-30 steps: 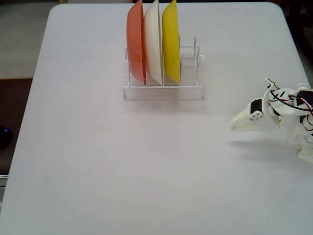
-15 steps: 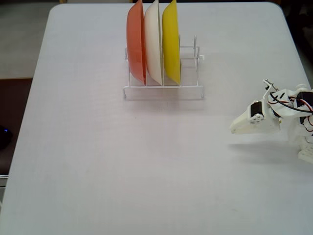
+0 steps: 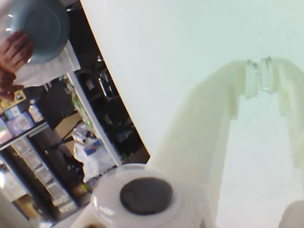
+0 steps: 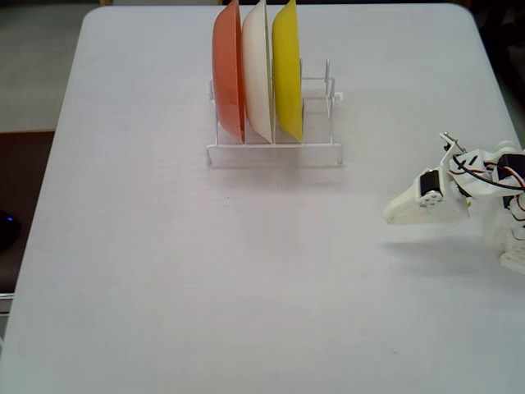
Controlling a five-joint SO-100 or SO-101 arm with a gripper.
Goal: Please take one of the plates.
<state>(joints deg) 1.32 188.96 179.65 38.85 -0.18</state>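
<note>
One arm [image 4: 484, 185] sits on the white table [image 4: 164, 287], in front of and well to the right of the rack [image 4: 275, 152] as the fixed view shows it. It has one gripper [image 4: 392, 215], which lies low over the tabletop and points left. In the wrist view the two pale fingers meet at the tips [image 3: 259, 76] with only a sliver between their clear pads. The gripper is closed on nothing.

Between the arm and the rack the tabletop is bare, and it is just as bare to the front and left of the rack. The front and left edges of the table are far from the rack, and the back edge runs close behind it.

There is one white wire rack, which holds three plates on edge, packed side by side in its left part. The orange-red plate [image 4: 228, 74] is on the left and the yellow plate [image 4: 287, 74] is on the right. The plate [image 4: 258, 74] stands between them, so pale here that it looks almost white. To the right of the yellow plate the rack's slots are free.

Beyond the table's edge in the wrist view there are cluttered shelves [image 3: 42, 161]. There is also a light blue round dish [image 3: 38, 26] with a hand [image 3: 14, 54] at its rim. I cannot tell whether these two are real or a picture.

I can make out no writing anywhere.
</note>
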